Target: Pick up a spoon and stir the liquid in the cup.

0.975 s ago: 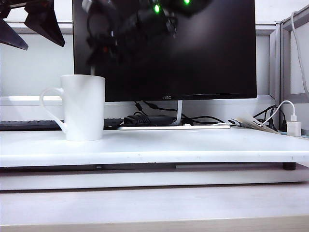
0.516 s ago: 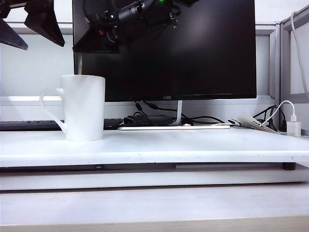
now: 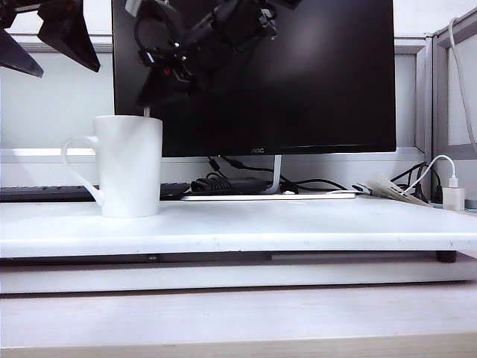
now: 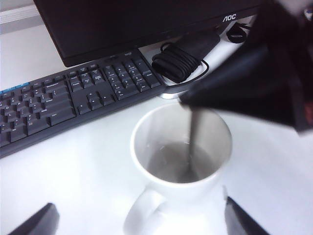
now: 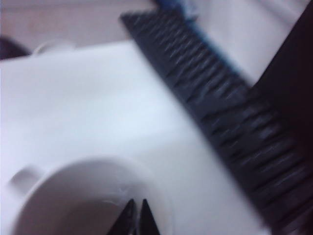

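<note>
The cup [image 3: 128,165], a tall white mug with its loop handle to the left, stands on the left of the white shelf. In the left wrist view the cup [image 4: 161,193] holds clear liquid, and the thin grey spoon [image 4: 194,139] dips into it. My right gripper [image 3: 151,89] slants down over the rim, shut on the spoon [image 3: 147,112]. In the right wrist view its fingertips [image 5: 136,215] sit pressed together over the cup's mouth [image 5: 63,181]. My left gripper [image 3: 65,71] hangs open, high at the upper left; nothing lies between its fingers [image 4: 139,223].
A black monitor [image 3: 298,74] stands right behind the cup. A black keyboard [image 4: 63,103] and a black power adapter [image 4: 183,54] lie at its foot. A white charger plug [image 3: 453,195] sits at the far right. The shelf's front edge [image 3: 238,242] drops to a lower table.
My right gripper has moved only slightly, keeping the spoon down in the cup. The left gripper and the cup have not moved.
</note>
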Motion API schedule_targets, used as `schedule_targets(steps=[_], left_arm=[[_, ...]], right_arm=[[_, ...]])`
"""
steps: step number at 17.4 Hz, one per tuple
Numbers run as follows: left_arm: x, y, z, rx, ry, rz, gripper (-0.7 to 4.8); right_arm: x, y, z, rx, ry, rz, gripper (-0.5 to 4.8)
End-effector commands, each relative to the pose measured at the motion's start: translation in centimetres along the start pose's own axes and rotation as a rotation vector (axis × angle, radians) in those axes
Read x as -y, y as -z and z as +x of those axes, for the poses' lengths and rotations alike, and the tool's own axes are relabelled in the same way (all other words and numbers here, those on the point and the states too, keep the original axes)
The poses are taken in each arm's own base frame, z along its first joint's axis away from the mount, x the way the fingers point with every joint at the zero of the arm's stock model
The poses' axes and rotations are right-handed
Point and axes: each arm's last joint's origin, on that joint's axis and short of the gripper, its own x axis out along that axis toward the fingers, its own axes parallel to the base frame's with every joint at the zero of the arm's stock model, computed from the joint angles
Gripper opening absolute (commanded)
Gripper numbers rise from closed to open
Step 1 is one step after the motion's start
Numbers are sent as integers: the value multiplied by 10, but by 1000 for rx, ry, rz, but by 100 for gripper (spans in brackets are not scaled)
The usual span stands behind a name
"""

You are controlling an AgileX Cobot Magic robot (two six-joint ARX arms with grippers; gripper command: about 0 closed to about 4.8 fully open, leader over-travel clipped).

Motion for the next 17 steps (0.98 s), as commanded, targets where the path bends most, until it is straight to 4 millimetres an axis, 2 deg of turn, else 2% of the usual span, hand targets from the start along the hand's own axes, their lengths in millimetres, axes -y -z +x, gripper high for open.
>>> schedule_targets(steps=[1, 4, 8, 10, 14, 17], left_arm=[[0, -3, -1, 15, -3, -1, 479], [0, -3, -1, 15, -3, -1, 479], [0, -3, -1, 15, -3, -1, 479], [0, -3, -1, 15, -3, -1, 479], [0, -3, -1, 14, -3, -1, 479], [0, -3, -1, 15, -3, -1, 479]], right_arm=[[4, -15, -3, 152, -10, -2, -6], [1, -18, -3, 208, -122, 3, -6], [-3, -10, -3, 143, -211, 40, -6], [-3, 0, -4, 57, -225, 67, -6], [7, 7, -5, -51, -10, 76, -6], [10, 0, -5, 3, 44, 50, -6]])
